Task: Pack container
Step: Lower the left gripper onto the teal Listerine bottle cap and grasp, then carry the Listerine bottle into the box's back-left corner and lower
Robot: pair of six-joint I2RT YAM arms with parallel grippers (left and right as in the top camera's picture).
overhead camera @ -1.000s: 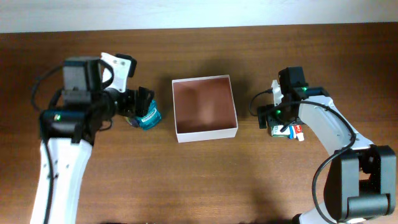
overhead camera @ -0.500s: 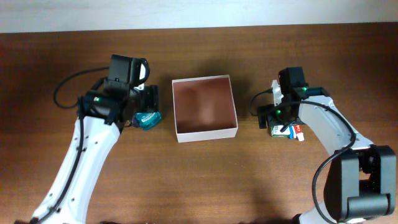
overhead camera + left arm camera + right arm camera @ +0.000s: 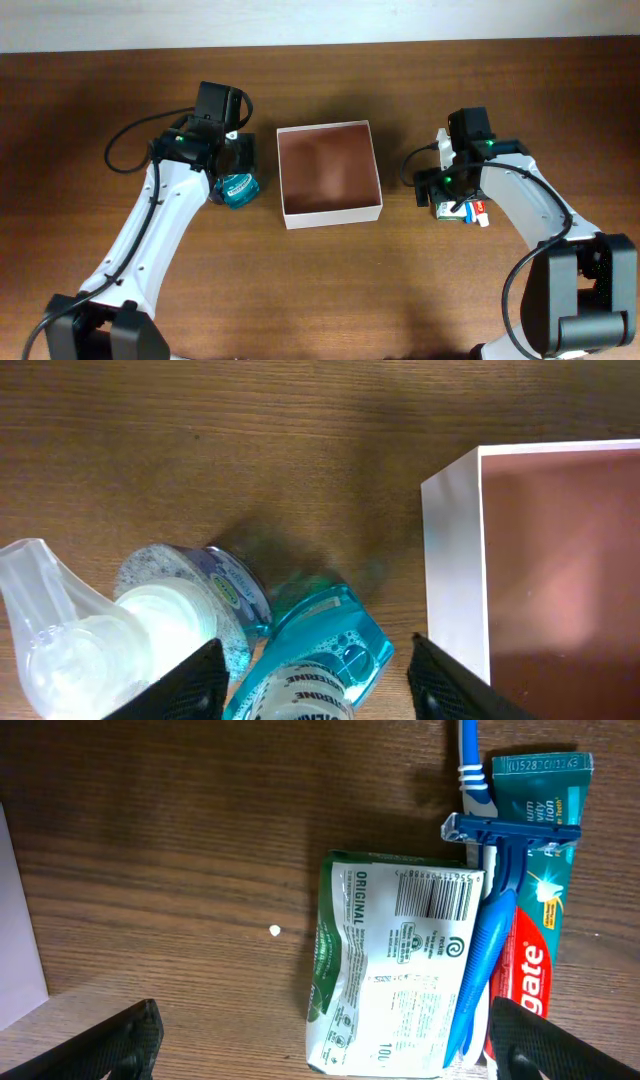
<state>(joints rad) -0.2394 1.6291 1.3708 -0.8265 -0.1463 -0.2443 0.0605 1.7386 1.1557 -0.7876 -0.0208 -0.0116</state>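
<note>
1. Your left gripper (image 3: 320, 672) has its jaws standing apart, one on each side of the teal bottle (image 3: 335, 635). A sliver of tabletop (image 3: 250, 450) shows at the container-side jaw, so I judge the bottle not yet clamped. Centre it before you squeeze.
2. The bottle stands upright and looks smooth and rounded. It will probably tip or squirt out of an off-centre pinch, so take it across the body, not the tapered end.
3. A small white-and-blue bottle (image 3: 180, 610) touches the teal one on the side away from the container. Keep the outer jaw clear of it, or you will drag both along.
4. The container (image 3: 450, 540) sits in the middle of the tabletop, just beside the teal bottle, open side up with nothing in it. Lift high enough to pass over its thin white wall, which would likely shift if nudged.
5. Across the container, your right gripper (image 3: 335, 1040) hovers with jaws fully released, holding nothing, over a green-and-white sachet (image 3: 400, 970), a blue razor (image 3: 500, 870) and a toothpaste tube (image 3: 540, 790) lying side by side. Hold it there while the left arm goes in.
</note>
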